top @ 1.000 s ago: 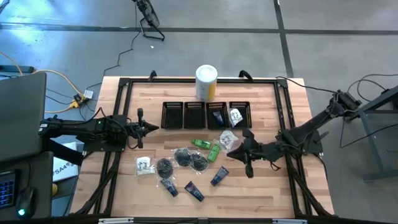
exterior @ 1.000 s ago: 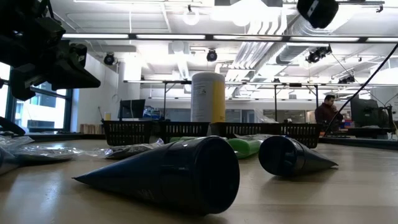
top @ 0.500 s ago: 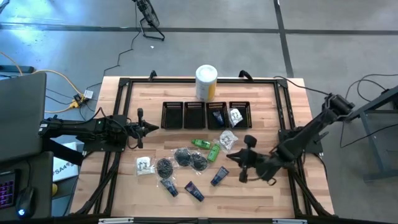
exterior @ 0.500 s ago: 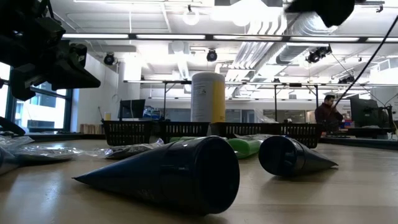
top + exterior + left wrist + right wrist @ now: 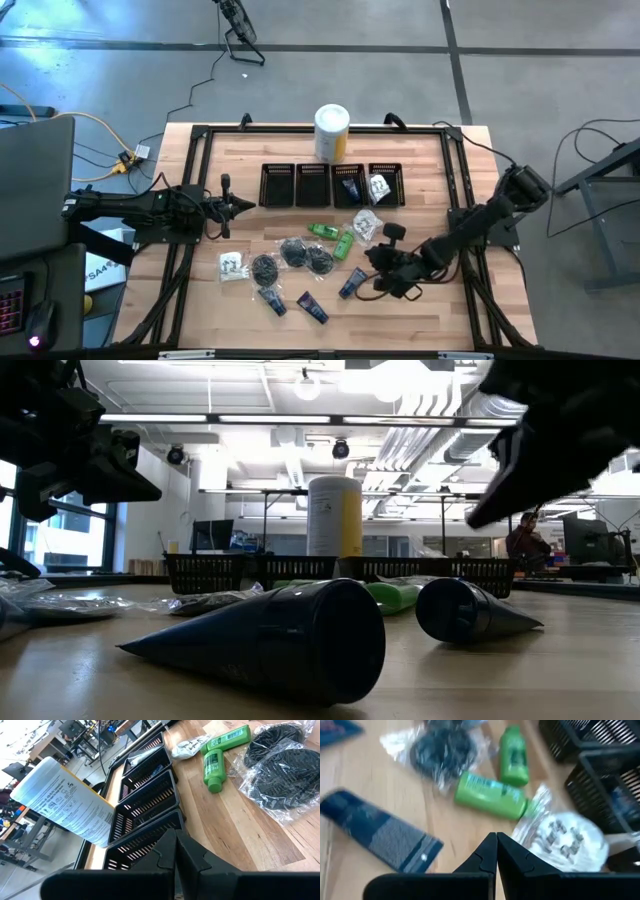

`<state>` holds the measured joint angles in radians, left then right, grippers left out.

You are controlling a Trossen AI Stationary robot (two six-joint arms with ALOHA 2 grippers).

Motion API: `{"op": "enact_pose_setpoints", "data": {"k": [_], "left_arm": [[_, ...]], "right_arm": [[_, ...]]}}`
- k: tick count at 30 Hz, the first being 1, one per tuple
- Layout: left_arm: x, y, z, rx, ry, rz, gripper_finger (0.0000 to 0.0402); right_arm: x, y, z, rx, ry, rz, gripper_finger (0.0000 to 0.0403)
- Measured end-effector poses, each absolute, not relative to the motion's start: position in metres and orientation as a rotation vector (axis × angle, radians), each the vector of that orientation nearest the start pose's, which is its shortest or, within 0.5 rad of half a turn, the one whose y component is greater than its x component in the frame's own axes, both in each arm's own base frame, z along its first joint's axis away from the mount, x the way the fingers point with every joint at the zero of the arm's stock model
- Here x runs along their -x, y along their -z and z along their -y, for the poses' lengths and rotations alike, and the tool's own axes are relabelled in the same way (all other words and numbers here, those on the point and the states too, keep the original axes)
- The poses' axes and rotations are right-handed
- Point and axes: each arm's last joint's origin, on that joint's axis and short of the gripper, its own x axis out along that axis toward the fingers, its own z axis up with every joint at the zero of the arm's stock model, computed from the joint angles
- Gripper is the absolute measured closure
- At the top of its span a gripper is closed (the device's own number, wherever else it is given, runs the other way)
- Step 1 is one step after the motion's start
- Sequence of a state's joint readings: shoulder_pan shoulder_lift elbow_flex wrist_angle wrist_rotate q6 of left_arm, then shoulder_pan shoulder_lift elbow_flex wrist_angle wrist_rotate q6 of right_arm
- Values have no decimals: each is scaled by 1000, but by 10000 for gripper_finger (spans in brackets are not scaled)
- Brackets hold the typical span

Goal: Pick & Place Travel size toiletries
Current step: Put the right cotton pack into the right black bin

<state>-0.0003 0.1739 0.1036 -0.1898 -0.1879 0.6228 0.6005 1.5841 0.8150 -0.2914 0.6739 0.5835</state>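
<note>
The right end effector (image 5: 376, 272) hangs low over the front right part of the wooden tabletop (image 5: 420, 170), its fingers pressed together and holding nothing, just beside a dark blue tube (image 5: 352, 283). The left end effector (image 5: 248, 206) waits at the left side, near the row of black mesh bins (image 5: 330, 185), also closed and empty.

Most of the toiletries lie loose in the middle of the tabletop: two green bottles (image 5: 333, 237) side by side, a clear packet of white pieces (image 5: 366, 224) touching them on the right, three black round bundles in plastic bags (image 5: 293, 255) in a line, and a small white packet (image 5: 232, 265) further left. Two more dark blue tubes (image 5: 293, 304) lie nearer the front edge. Two of the bins already hold items (a blue tube (image 5: 350, 187) in one, a white packet (image 5: 380, 185) in the rightmost). A large white and yellow canister (image 5: 332, 131) stands upright behind the bins.

In the right wrist view the closed fingers (image 5: 487, 865) point between a blue tube (image 5: 377, 834) and the white packet (image 5: 563, 840), with the green bottles (image 5: 492, 795) beyond
</note>
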Motion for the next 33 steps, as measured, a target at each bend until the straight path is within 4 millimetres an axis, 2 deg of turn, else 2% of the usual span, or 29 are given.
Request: {"op": "enact_pose_setpoints", "data": {"k": [10, 13, 25, 28, 33], "left_arm": [[-102, -167, -5, -642, -100, -310, 400], [-102, -167, -5, -642, -100, -309, 400], [-102, -167, -5, -642, -100, -309, 400], [-102, -167, -5, -642, -100, -309, 400], [-102, -167, -5, -642, -100, -310, 400]], "right_arm": [[-253, -150, -130, -28, 352, -881, 392], [-253, -150, -128, -21, 353, -898, 367], [-253, -149, -129, 110, 256, -941, 209], [-252, -149, -129, 161, 218, -958, 193], [-252, -149, -129, 192, 208, -967, 195]]}}
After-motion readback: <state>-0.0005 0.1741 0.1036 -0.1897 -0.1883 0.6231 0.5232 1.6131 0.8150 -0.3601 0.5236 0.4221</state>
